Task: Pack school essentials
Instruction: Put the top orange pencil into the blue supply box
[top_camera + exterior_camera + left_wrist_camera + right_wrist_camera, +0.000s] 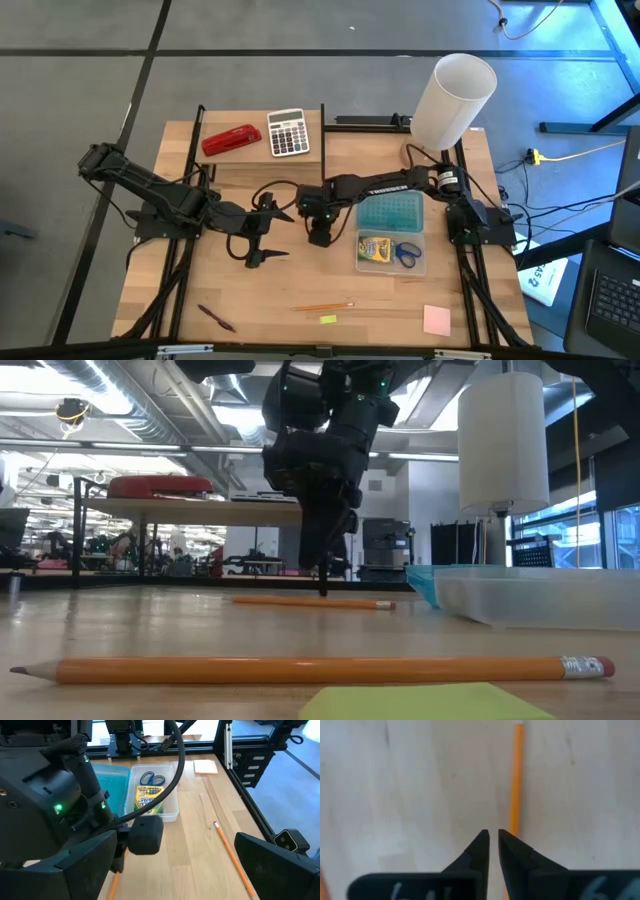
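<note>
Down at the tabletop, the right pincer, nearly closed and empty, points beside a thin orange pencil.

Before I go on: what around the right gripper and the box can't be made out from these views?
- Whether the right gripper touches the pencil: in the right wrist view its own finger covers the pencil's near end, and in the low view the tip is too dark.
- That pencil in the high view: hidden under the right arm.
- The clear box contents in the low view: hidden by its cloudy wall.
- The purple pen: too small, high view only.
</note>
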### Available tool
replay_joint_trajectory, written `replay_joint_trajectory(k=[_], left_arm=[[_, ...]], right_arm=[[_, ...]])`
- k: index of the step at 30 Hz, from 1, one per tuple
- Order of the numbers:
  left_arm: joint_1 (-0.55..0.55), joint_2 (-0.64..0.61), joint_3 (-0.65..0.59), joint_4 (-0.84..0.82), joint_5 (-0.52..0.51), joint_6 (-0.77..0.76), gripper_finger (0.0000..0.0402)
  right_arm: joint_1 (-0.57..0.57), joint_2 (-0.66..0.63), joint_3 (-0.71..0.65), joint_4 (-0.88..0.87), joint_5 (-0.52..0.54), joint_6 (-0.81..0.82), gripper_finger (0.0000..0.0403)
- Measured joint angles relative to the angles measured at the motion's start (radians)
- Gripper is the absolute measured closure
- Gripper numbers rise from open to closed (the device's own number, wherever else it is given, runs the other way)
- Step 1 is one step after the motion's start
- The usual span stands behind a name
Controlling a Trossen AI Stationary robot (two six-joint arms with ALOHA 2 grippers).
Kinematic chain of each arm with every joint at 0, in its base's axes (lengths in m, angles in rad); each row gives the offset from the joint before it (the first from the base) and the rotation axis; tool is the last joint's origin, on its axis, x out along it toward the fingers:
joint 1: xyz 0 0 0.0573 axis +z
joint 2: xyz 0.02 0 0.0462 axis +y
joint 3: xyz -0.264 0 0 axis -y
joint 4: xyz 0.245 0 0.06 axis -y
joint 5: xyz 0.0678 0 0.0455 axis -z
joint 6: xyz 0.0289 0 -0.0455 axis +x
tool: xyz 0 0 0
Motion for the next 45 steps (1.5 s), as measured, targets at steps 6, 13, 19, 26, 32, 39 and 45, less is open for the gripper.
replay_joint_trajectory(k=[6,13,19,26,32,39,45], left_arm=[[-0.009,0.0,0.0,0.0,0.0,0.0,0.0003],[-0.038,0.0,0.0,0.0,0.0,0.0,0.0003],[-0.047,0.0,0.0,-0.001,0.0,0.0,0.0003],[-0.047,0.0,0.0,-0.002,0.0,0.0,0.0003],[-0.047,0.0,0.0,-0.007,0.0,0.0,0.0003],[-0.047,0.0,0.0,-0.007,0.0,0.0,0.0003],[-0.047,0.0,0.0,-0.008,0.0,0.0,0.0003]], right_arm=[[0.0,-0.001,0.0,-0.006,0.008,-0.076,0.03],[-0.001,-0.001,0.001,-0.005,0.057,-0.127,0.022],[-0.002,0.004,-0.032,0.038,0.043,-0.147,0.0203],[-0.003,0.027,-0.033,0.047,0.11,-0.148,0.0215],[-0.005,0.065,-0.033,0.064,0.103,-0.147,0.0228],[-0.005,0.074,-0.031,0.068,0.105,-0.149,0.0231],[-0.005,0.075,-0.031,0.068,0.106,-0.153,0.026]])
